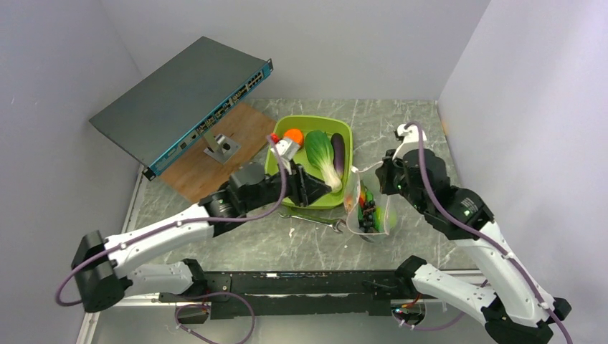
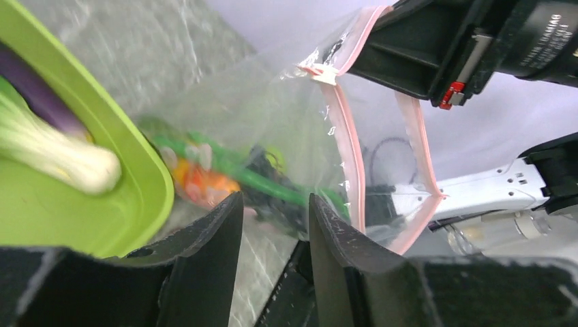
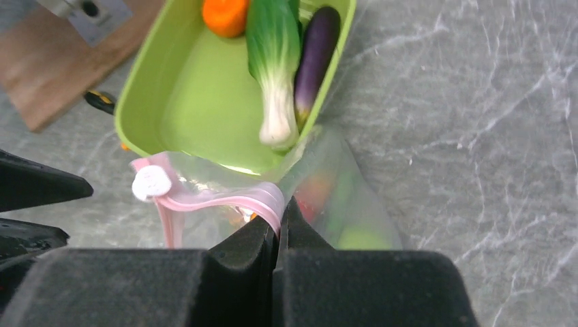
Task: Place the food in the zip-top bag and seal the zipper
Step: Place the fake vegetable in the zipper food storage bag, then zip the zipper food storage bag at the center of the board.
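Note:
The clear zip-top bag (image 1: 369, 211) hangs open right of the lime-green tub (image 1: 287, 136), with food inside: a cucumber (image 2: 252, 178), dark grapes, something red and a green fruit (image 3: 358, 238). My right gripper (image 3: 279, 216) is shut on the pink zipper (image 3: 225, 201) at the bag's mouth corner and holds it up. The white slider (image 3: 151, 182) sits at the strip's far end. My left gripper (image 2: 272, 204) is open and empty, just beside the bag's mouth. The orange (image 1: 292, 135), bok choy (image 1: 324, 154) and eggplant (image 1: 337, 150) lie in the tub.
A silver wrench (image 1: 315, 218) lies on the marble table in front of the tub. A wooden board (image 1: 215, 154) with a metal bracket and a tilted grey network switch (image 1: 179, 100) stand at the back left. White walls close both sides.

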Robot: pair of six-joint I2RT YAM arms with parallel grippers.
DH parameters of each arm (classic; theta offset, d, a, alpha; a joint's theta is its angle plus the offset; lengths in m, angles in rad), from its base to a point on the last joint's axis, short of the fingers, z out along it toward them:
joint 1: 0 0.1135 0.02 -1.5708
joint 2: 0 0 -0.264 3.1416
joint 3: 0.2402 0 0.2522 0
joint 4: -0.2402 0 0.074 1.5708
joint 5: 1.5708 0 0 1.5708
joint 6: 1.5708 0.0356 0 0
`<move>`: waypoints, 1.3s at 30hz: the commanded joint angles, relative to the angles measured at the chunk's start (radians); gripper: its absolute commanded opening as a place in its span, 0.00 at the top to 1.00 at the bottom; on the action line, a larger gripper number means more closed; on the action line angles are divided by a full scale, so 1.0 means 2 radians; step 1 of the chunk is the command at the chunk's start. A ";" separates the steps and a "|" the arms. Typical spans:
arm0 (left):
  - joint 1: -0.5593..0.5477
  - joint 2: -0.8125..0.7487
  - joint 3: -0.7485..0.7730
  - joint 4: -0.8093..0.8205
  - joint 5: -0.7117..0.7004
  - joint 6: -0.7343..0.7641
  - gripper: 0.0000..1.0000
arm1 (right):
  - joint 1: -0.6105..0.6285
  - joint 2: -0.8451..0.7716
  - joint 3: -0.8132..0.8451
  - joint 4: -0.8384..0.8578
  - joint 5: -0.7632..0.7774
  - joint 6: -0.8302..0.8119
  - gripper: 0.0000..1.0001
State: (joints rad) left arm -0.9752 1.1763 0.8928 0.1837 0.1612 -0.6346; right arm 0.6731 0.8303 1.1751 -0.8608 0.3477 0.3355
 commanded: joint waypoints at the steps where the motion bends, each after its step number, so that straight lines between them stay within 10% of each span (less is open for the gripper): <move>1: -0.002 -0.063 -0.029 0.079 -0.038 0.090 0.55 | 0.002 -0.002 0.072 -0.018 -0.044 -0.032 1.00; 10: -0.002 -0.158 -0.025 -0.008 -0.048 0.153 0.56 | 0.003 0.061 0.106 -0.008 -0.389 -0.092 1.00; 20: -0.003 -0.358 -0.080 -0.102 -0.171 0.188 0.53 | 0.078 0.120 0.075 0.149 -0.610 0.008 1.00; 29: -0.002 -0.418 -0.073 -0.194 -0.221 0.163 0.51 | 0.097 0.212 0.062 0.176 -0.627 0.006 1.00; 39: -0.002 -0.418 -0.125 -0.176 -0.204 0.165 0.46 | -0.015 0.326 0.039 0.112 -0.557 0.000 1.00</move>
State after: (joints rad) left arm -0.9768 0.3420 0.6876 -0.1982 -0.2638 -0.3119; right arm 0.6903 1.4708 1.2449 -0.5964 -0.8249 0.3443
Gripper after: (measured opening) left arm 0.490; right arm 0.007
